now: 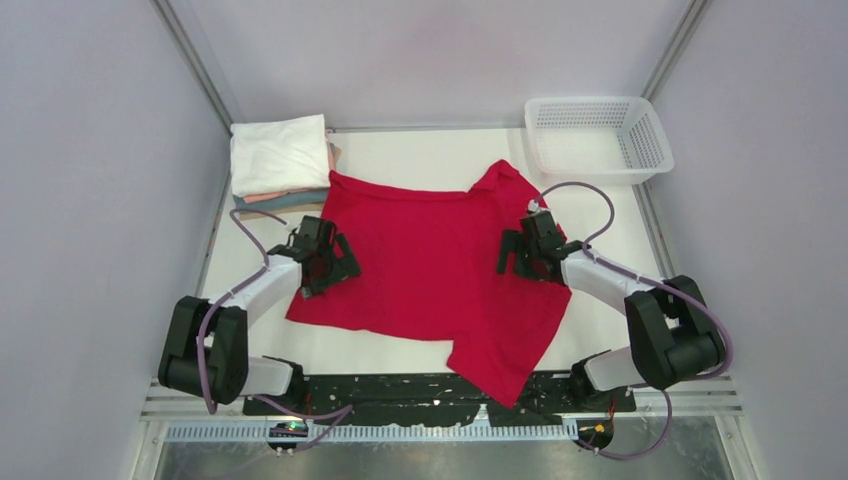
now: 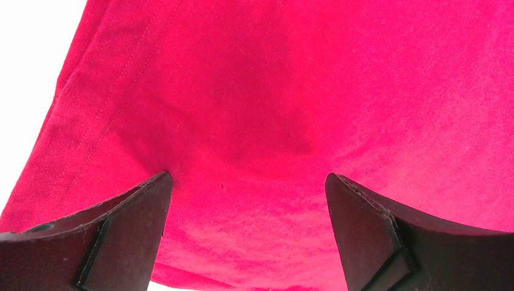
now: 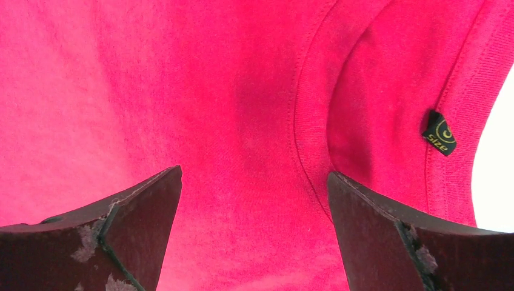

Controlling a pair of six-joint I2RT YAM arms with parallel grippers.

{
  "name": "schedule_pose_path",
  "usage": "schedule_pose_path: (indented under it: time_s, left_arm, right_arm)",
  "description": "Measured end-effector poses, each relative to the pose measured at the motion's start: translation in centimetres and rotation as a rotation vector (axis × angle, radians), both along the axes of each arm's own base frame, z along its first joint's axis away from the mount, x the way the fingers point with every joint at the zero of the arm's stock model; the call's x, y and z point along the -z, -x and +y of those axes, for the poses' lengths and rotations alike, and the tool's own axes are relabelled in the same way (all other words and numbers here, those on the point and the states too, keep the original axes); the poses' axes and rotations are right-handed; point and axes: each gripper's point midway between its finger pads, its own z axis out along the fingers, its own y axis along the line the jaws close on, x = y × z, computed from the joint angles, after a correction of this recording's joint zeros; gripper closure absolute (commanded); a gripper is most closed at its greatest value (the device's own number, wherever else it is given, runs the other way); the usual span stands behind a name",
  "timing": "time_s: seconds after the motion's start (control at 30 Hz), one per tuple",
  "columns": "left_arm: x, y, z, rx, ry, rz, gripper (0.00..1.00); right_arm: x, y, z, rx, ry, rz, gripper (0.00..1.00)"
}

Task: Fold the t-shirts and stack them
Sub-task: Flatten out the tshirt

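- Left hand [image 1: 338, 262]: fingers spread, grasping nothing. It sits over the 9 o'clock end of the red t-shirt [image 1: 430, 260], with the hem stitching [image 2: 91, 121] just outside its left finger.
- Right hand [image 1: 512, 255]: also released and empty, over the 3 o'clock end. The collar seam [image 3: 309, 121] and size tag [image 3: 439, 133] lie just ahead of it.
- Cannot tell whether either hand's fingertips touch the cloth.
- The shirt lies spread on the tabletop [image 1: 420, 150] with its long axis 9–3, hem at 9 and collar at 3. One sleeve points to 12, the other to 6, reaching the near edge.
- Folded stack [image 1: 275, 155] is at 11 o'clock, just beside the far hem corner and nearer the left arm.
- Judgement: each hand has its own end directly beneath it, so the next grasp calls for a descent, not a reach.
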Motion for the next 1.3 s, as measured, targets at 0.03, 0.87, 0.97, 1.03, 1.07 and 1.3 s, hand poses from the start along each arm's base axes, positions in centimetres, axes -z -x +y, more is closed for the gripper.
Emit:
schedule_pose_path:
  time_s: [0.03,0.87,0.97,1.03,1.07,1.3]
  left_arm:
    - [0.0,0.1,-0.1,-0.001,0.007,-0.001,0.01]
    - [-0.3,9.6,-2.8,-0.018,0.17,0.03,0.0]
    - [-0.5,10.3,-2.4,-0.03,0.158,0.05,0.0]
    - [-0.7,10.6,-1.9,-0.031,0.129,0.067,0.0]
    - [-1.1,10.5,-1.7,-0.024,0.113,0.066,0.0]
    - [-8.6,2.0,-4.4,0.055,0.11,-0.146,0.0]
  right_arm:
    - [-0.1,-0.2,-0.2,0.014,-0.015,-0.004,0.05]
    - [-0.2,5.2,-3.7,0.063,-0.075,0.06,0.05]
    - [-0.2,5.8,-4.1,0.064,-0.054,0.074,0.05]
    - [-0.6,5.8,-4.2,0.064,-0.051,0.072,0.05]
    - [-0.9,5.6,-4.2,0.063,-0.053,0.065,0.05]
    - [-7.9,-1.5,-2.0,0.052,-0.145,-0.173,0.05]
